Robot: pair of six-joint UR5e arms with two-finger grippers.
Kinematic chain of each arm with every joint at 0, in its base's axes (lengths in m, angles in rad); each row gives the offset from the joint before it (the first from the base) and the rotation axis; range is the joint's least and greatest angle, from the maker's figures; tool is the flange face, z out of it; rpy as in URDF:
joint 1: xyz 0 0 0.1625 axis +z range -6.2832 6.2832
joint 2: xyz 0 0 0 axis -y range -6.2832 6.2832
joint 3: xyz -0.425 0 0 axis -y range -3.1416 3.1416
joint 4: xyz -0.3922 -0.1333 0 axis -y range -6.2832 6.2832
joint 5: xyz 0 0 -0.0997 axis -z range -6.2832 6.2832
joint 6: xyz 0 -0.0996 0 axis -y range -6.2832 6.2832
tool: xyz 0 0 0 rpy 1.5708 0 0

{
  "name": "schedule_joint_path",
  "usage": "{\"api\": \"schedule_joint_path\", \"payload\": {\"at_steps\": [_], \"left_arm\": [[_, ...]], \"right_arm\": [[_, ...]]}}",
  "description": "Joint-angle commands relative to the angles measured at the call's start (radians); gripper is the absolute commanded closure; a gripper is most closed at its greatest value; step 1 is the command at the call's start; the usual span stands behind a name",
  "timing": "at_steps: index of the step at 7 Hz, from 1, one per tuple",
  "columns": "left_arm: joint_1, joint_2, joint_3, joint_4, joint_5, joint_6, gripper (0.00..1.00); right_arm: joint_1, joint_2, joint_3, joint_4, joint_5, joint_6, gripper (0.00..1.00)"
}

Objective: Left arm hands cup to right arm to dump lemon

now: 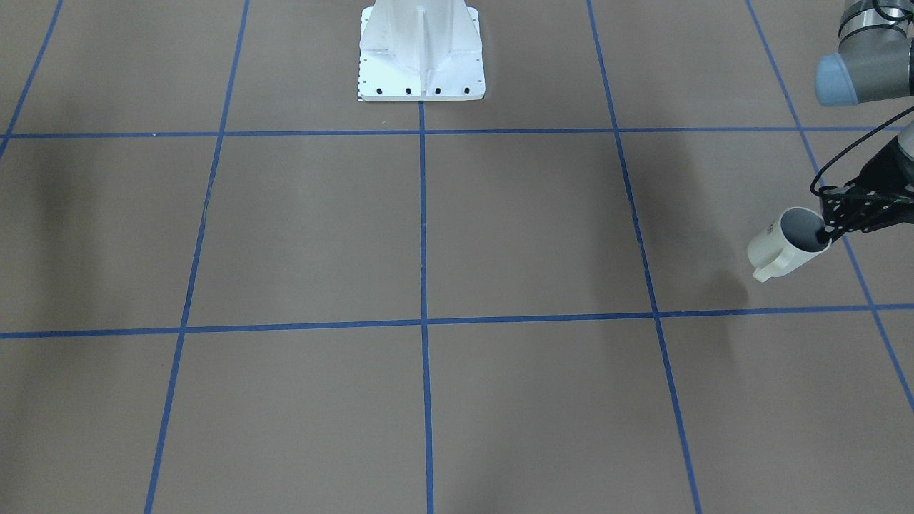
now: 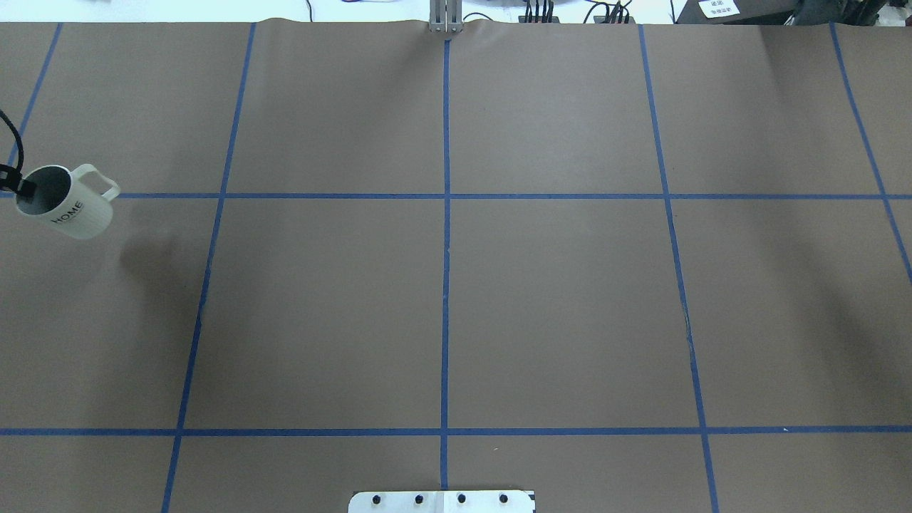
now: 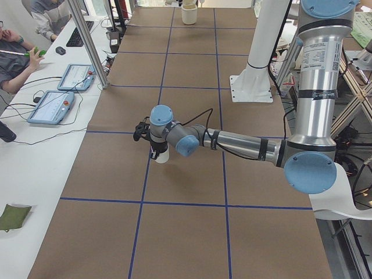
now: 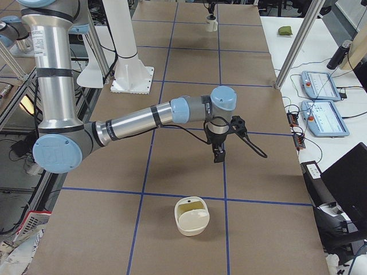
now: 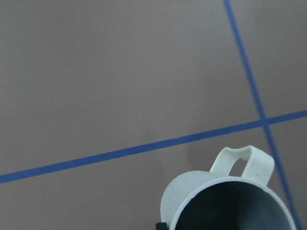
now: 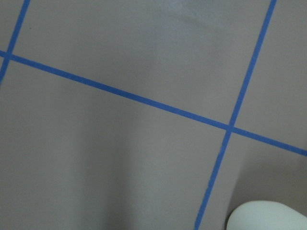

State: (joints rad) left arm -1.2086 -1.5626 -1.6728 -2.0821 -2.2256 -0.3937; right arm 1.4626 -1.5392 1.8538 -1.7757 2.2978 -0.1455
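Note:
The off-white cup [image 1: 782, 246] with dark lettering hangs tilted above the table, held by its rim. My left gripper [image 1: 830, 232] is shut on that rim, one finger inside. In the overhead view the cup [image 2: 68, 206] is at the far left edge with the left gripper [image 2: 27, 187] on it. The left wrist view shows the cup [image 5: 225, 201], its handle away from the camera and its inside dark. No lemon shows. My right gripper [image 4: 218, 154] points down over the table; I cannot tell whether it is open or shut.
An off-white round container [image 4: 192, 216] stands on the table near the right gripper; its edge shows in the right wrist view [image 6: 268, 215]. The white robot pedestal [image 1: 421, 53] stands at the table's robot side. Blue tape lines grid the brown table.

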Motion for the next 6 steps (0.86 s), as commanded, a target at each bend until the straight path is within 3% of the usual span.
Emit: {"api": "schedule_joint_path", "payload": {"at_steps": [1,2,5,6], "left_arm": [[0.003,0.007,0.059,-0.059,0.037,0.023,1.0],[0.004,0.001,0.097,-0.116,0.032,0.013,1.0],[0.014,-0.005,0.108,-0.11,0.024,0.015,1.0],[0.027,-0.005,0.114,-0.112,0.024,0.015,0.82]], "right_arm": [[0.032,-0.039,0.002,-0.001,0.005,-0.033,0.0],[0.032,-0.038,0.005,-0.007,0.012,-0.026,0.0],[0.032,-0.038,-0.001,-0.004,0.012,-0.023,0.0],[0.032,-0.038,0.001,-0.005,0.012,-0.023,0.0]]}}
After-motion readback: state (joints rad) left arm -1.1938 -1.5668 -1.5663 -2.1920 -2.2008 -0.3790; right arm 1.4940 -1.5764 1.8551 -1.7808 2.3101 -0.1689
